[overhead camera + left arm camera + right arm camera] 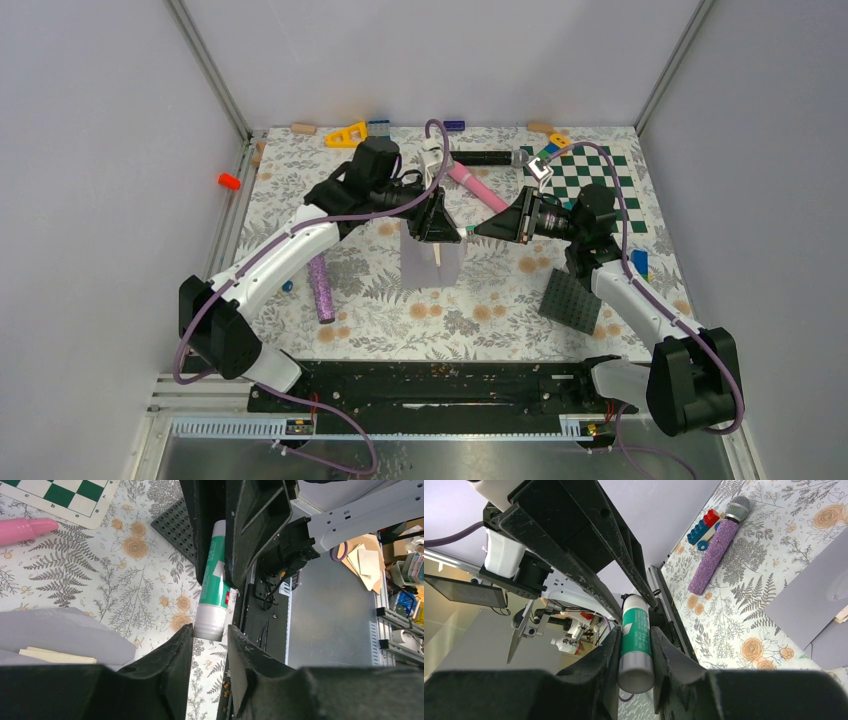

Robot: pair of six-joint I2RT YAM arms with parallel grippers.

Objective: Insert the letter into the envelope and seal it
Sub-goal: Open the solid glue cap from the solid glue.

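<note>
The light grey envelope (432, 262) lies mid-table with its flap open, also seen in the left wrist view (60, 630) and the right wrist view (814, 605). The letter (55, 655) shows only as a tan edge inside it. Above the envelope, my right gripper (635, 630) is shut on a green-and-white glue stick (636, 640), held level toward the left arm. My left gripper (210, 628) faces it, jaws round the stick's white cap (209, 625). One finger touches the cap and a thin gap shows at the other. In the top view both grippers (462, 233) (480, 229) meet tip to tip.
A pink cylinder (476, 187) and a green-and-white checkerboard (590, 180) lie at the back. A dark grey studded plate (572, 300) sits under the right arm. A purple glitter microphone (321, 288) lies at the left. Toy blocks (346, 134) line the far edge.
</note>
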